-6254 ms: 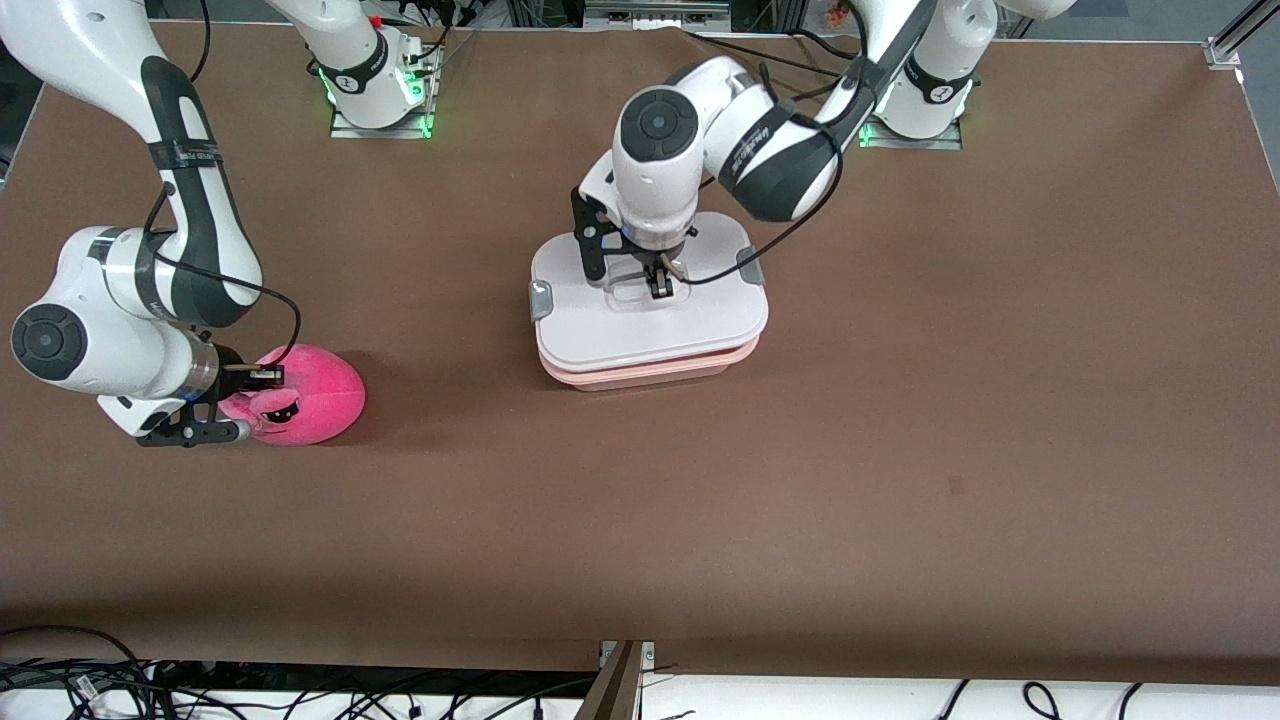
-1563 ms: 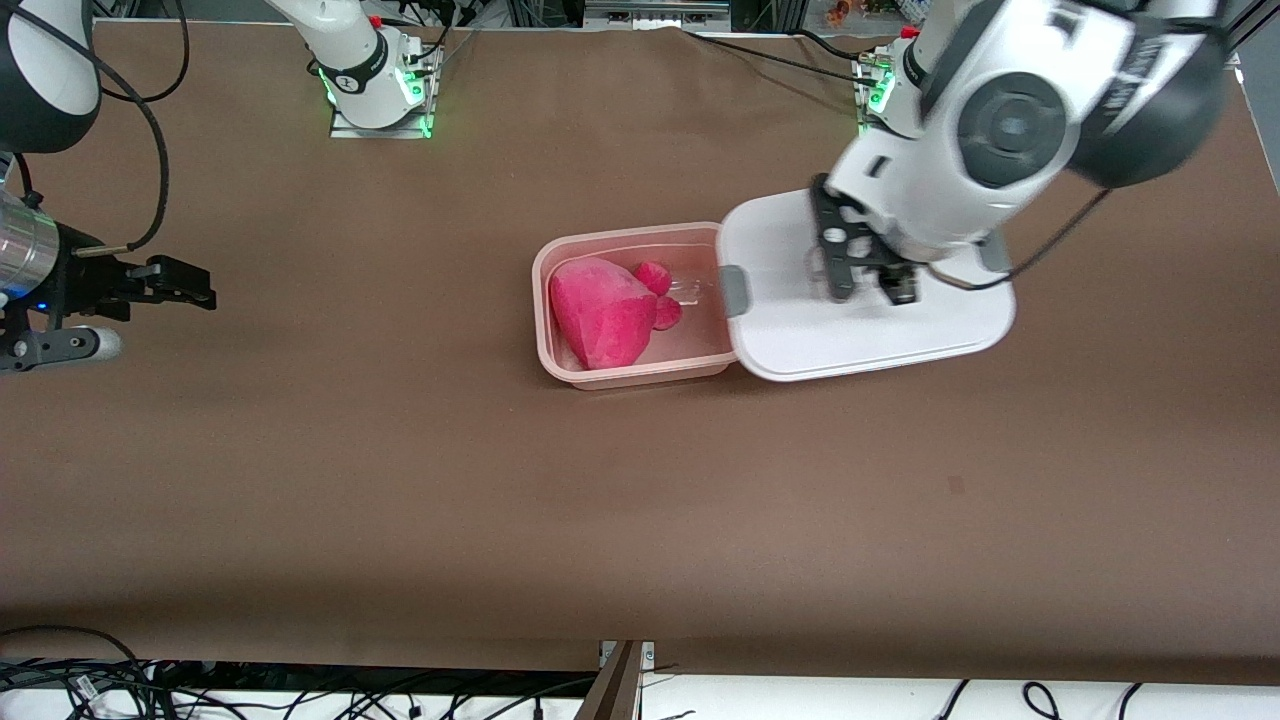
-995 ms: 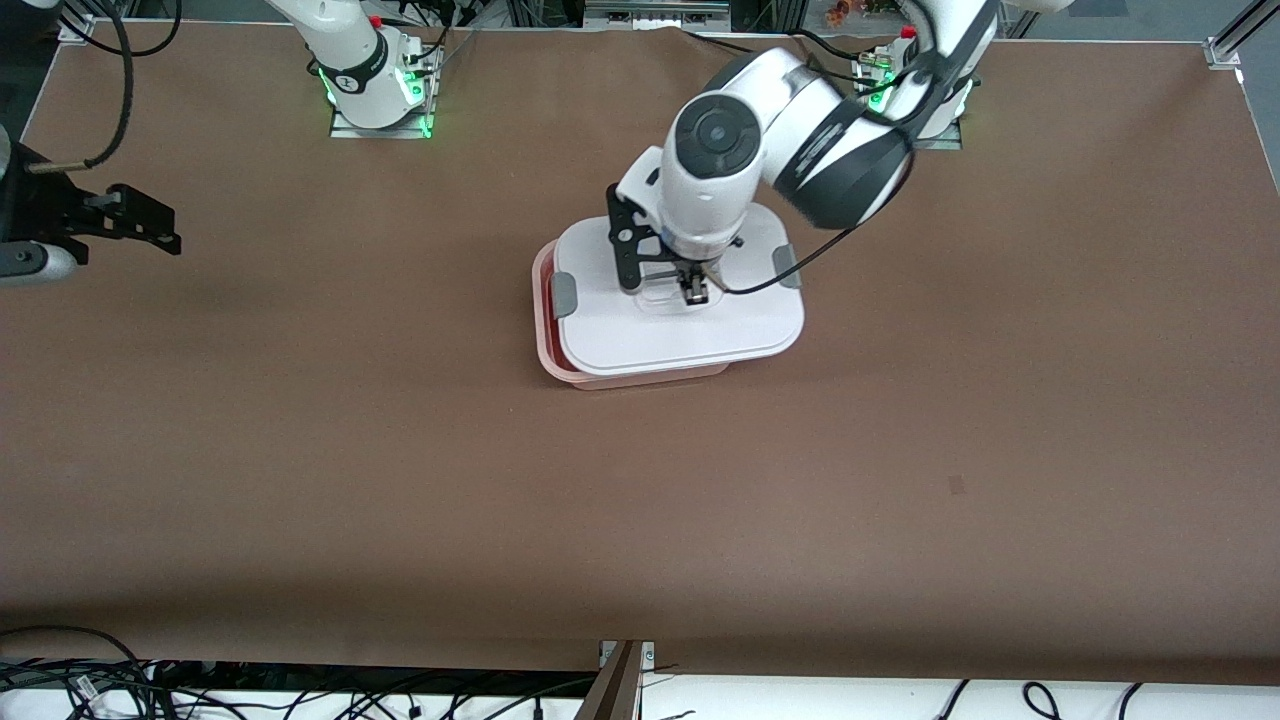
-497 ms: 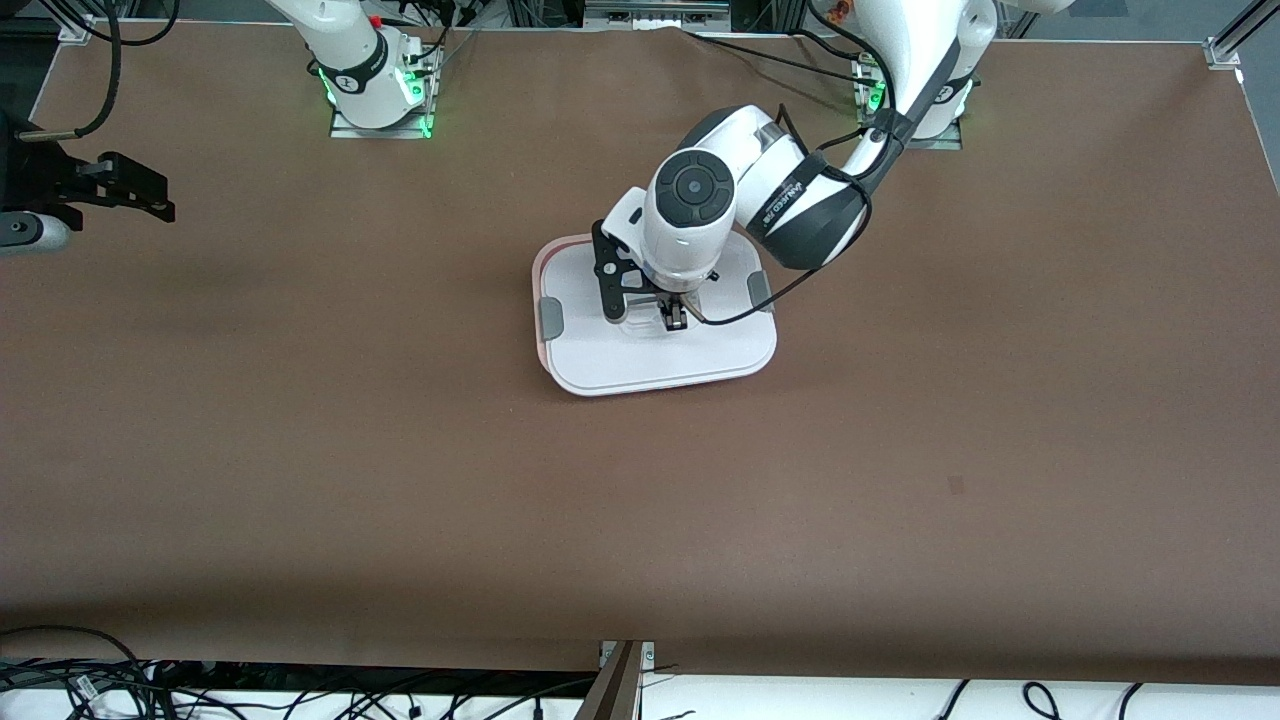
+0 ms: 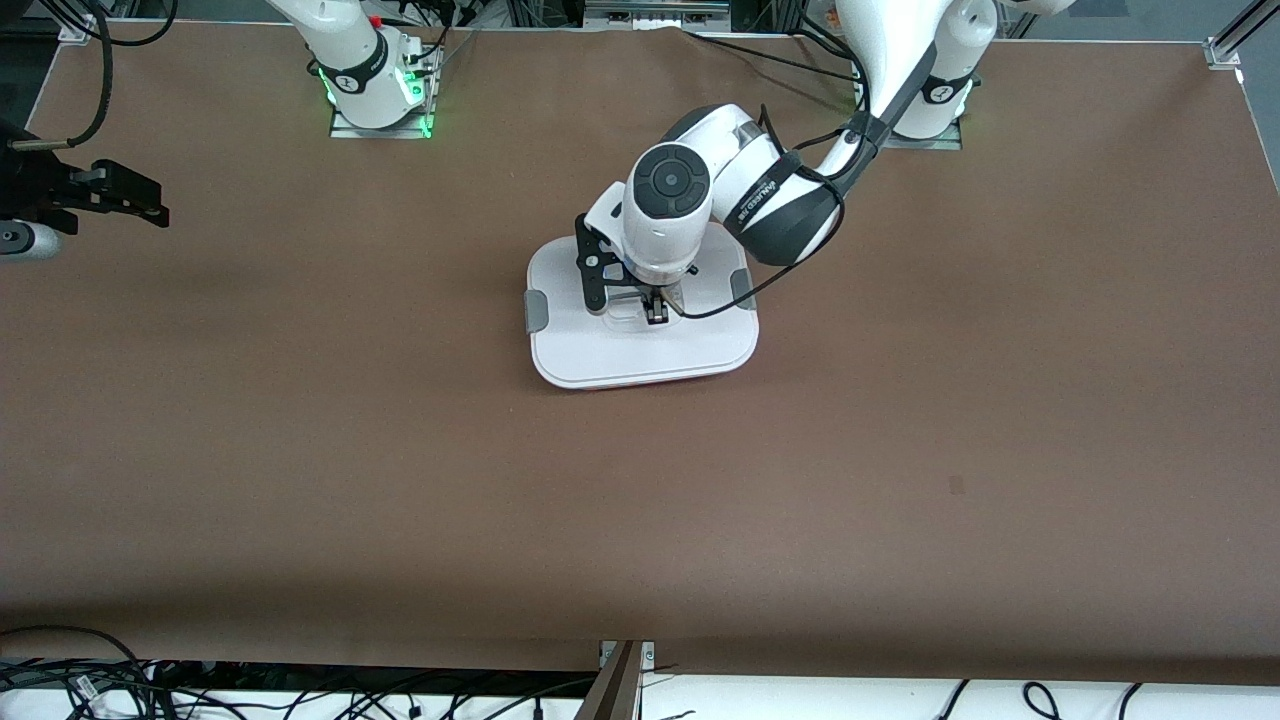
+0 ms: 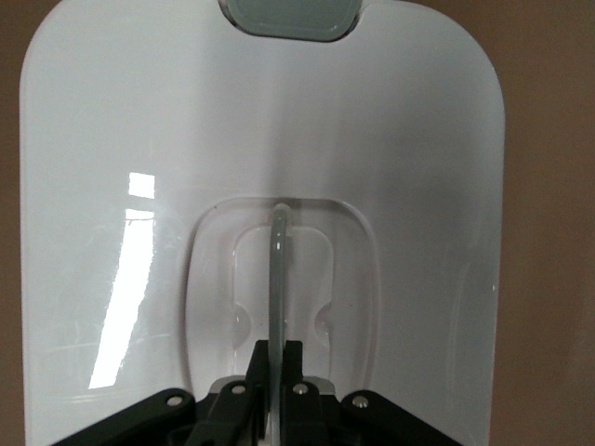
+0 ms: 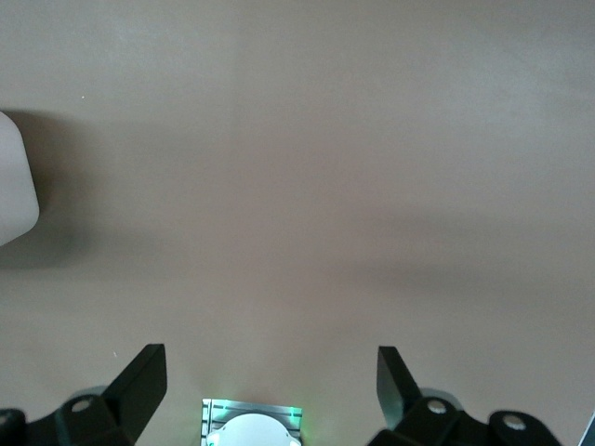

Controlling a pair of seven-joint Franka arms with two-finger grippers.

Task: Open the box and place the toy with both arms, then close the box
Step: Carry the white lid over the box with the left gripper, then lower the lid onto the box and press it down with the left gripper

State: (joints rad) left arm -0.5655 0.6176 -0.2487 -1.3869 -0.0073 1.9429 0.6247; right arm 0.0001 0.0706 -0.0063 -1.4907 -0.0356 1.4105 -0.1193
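Note:
The box's white lid (image 5: pixel 640 355) lies over the pale pink tub, of which only a thin strip (image 5: pixel 665 381) shows under the lid's near edge. Grey clips (image 5: pixel 536 310) sit at both of the lid's ends. My left gripper (image 5: pixel 655 310) is shut on the lid's clear handle (image 6: pixel 278 269); it also shows in the left wrist view (image 6: pixel 279 358) over the lid (image 6: pixel 260 139). The pink toy is hidden under the lid. My right gripper (image 5: pixel 150 205) is open and empty, up over the table at the right arm's end, and shows in the right wrist view (image 7: pixel 270 362).
The arm bases stand along the table's edge farthest from the front camera, the right arm's (image 5: pixel 378 85) and the left arm's (image 5: pixel 925 95). The right wrist view shows that base (image 7: pixel 249 423) and a corner of the lid (image 7: pixel 14 177). Cables lie along the near edge (image 5: pixel 300 695).
My left gripper has carried the lid a little toward the right arm's end and lower, so it now covers the tub squarely. The right gripper has risen high above the table.

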